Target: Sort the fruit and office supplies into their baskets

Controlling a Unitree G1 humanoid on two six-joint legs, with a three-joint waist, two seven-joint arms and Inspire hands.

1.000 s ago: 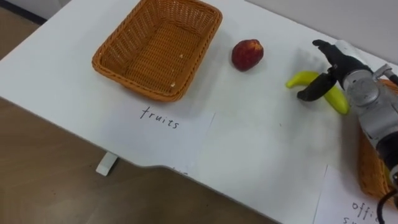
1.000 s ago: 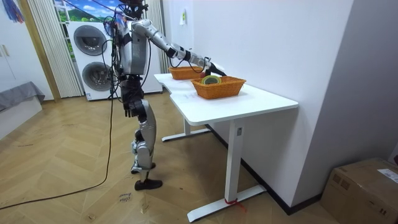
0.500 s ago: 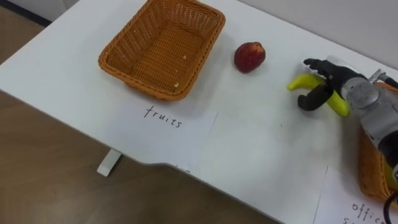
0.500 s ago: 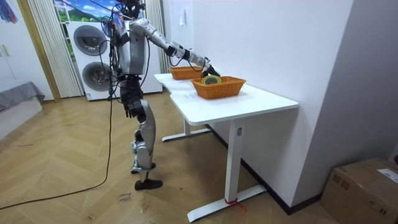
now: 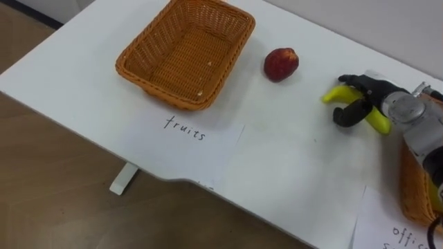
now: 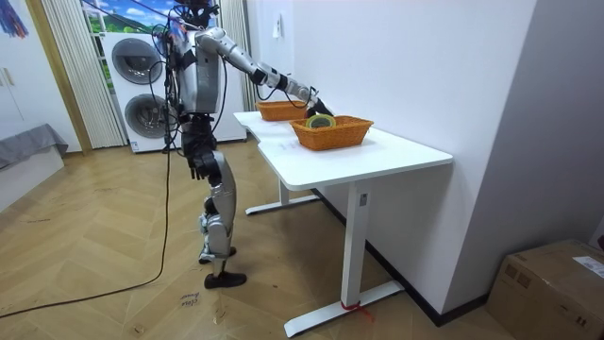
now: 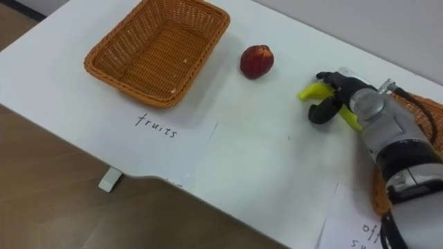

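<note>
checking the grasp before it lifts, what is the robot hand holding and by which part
The right robot hand has its fingers and thumb still open about the middle of the banana, not yet closed on it, which lies on the white table, not yet lifted.

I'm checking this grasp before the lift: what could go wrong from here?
The right hand is still open over the banana lying flat on the table; without the thumb beneath, it might slip on lifting. The apple lies between it and the fruits basket; a low carry could knock it.
</note>
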